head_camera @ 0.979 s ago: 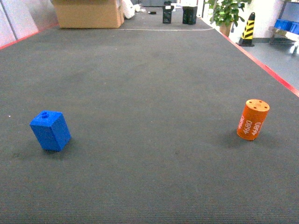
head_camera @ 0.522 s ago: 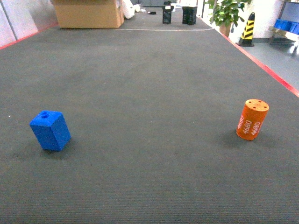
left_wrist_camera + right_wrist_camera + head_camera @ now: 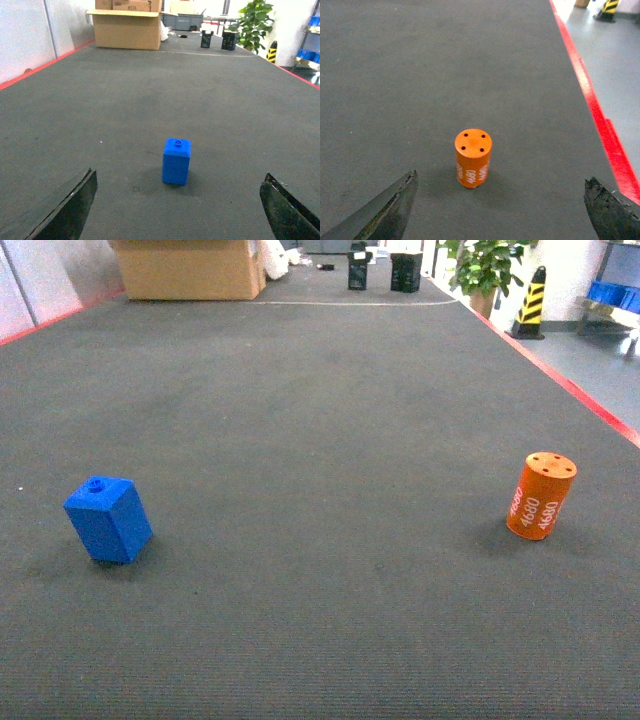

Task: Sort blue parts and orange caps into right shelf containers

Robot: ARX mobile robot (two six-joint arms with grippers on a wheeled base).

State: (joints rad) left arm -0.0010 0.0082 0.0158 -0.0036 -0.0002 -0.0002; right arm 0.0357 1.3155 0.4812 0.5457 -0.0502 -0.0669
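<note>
Both pairs of fingers are spread wide and empty: the left fingers (image 3: pixel 65 210) flank the small bright-blue rectangular plastic block (image 3: pixel 176 161), standing ahead midway between them on the dark grey carpeted table top (image 3: pixel 320 440); the right fingers (image 3: pixel 612 207) likewise frame the upright orange "4680" cylinder cap (image 3: pixel 473 158). Neither object has shifted since earlier.

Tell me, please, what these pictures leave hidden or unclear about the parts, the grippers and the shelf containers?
- Left gripper: left wrist view, only two finger tips show, the rest cut off by the bottom edge.
- Right gripper: right wrist view, likewise cut off.
- Both arms: absent from the head view.
- Right shelf containers: head view, cropped by the right edge, too small to see inside.
- Blue part and orange cap: undersides hidden.
</note>
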